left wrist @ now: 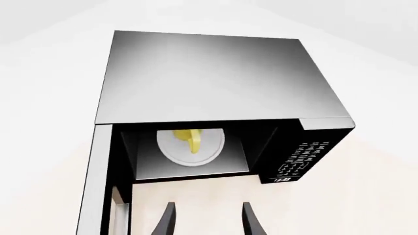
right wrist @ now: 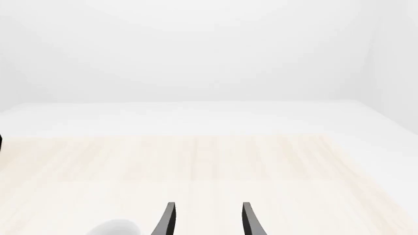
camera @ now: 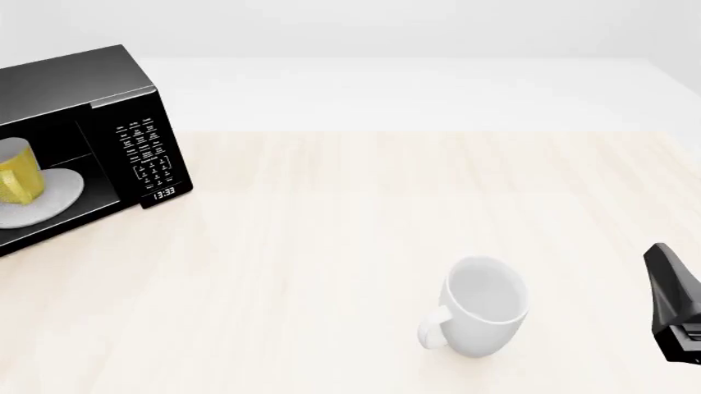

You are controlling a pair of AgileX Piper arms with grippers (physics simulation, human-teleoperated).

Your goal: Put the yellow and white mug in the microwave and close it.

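Observation:
The yellow and white mug point(camera: 16, 176) stands upright inside the black microwave point(camera: 77, 82) on its white round turntable plate point(camera: 57, 193), at the table's far left. The left wrist view looks down on the microwave point(left wrist: 209, 78); the mug point(left wrist: 189, 139) shows in the open cavity and the door point(left wrist: 98, 181) is swung wide open. My left gripper point(left wrist: 209, 221) hangs open and empty in front of the opening, apart from the mug. My right gripper point(right wrist: 209, 220) is open and empty over bare table.
A larger all-white mug point(camera: 482, 304) stands on the light wooden table near the front, right of centre; its rim shows in the right wrist view point(right wrist: 114, 228). My right arm point(camera: 674, 300) sits at the right edge. The keypad point(camera: 144, 156) faces forward.

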